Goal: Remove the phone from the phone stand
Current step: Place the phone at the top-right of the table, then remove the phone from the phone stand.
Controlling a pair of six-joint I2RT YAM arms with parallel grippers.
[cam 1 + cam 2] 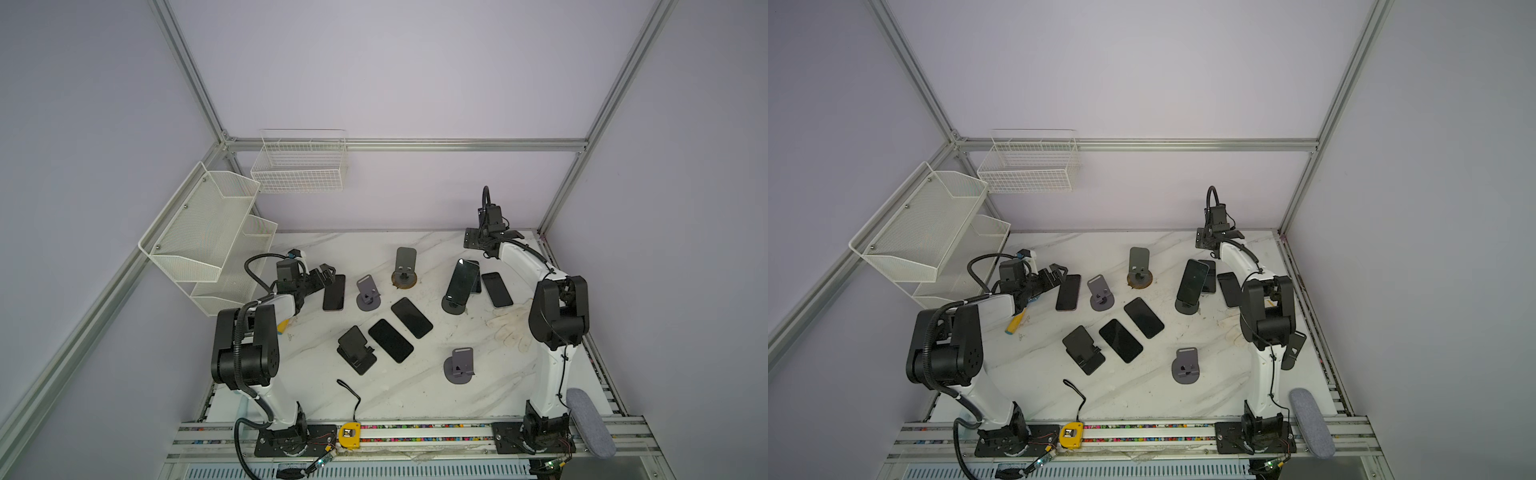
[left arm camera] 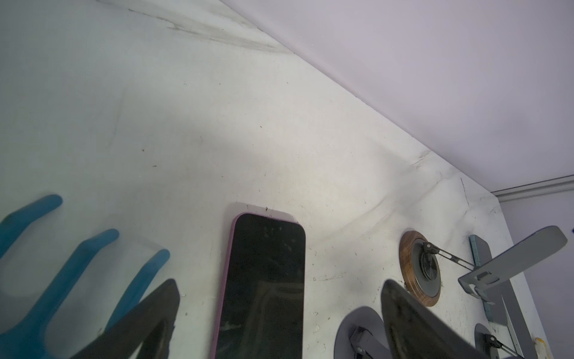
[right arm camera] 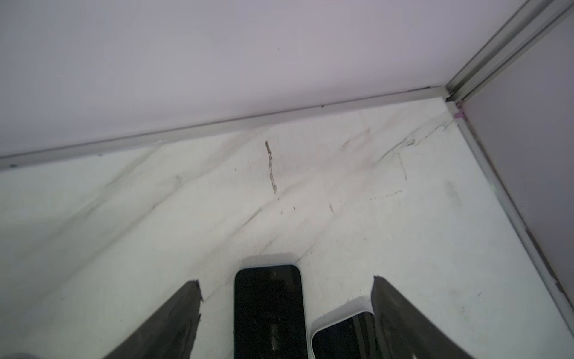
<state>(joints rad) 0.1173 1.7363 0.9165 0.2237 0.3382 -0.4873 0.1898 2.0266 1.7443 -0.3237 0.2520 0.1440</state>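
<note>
A dark phone [image 1: 461,282] leans upright on a grey round-based phone stand [image 1: 454,307] at the right of the marble table. My right gripper [image 1: 492,241] hangs high above the spot just behind it. In the right wrist view its jaws stand open [image 3: 285,281] on either side of a second dark phone [image 3: 268,310] that lies flat, touching neither finger. My left gripper [image 1: 328,272] is open at the back left, low over a pink-cased phone [image 2: 264,279] lying flat; its fingers [image 2: 155,317] straddle it without touching.
Empty stands [image 1: 368,293], [image 1: 405,270], [image 1: 355,349], [image 1: 459,365] dot the table. Flat phones lie at centre [image 1: 411,318], [image 1: 390,340] and right [image 1: 496,289]. A glove [image 1: 509,328] lies by the right arm. White baskets [image 1: 208,237] hang left; a yellow tape measure [image 1: 349,434] sits in front.
</note>
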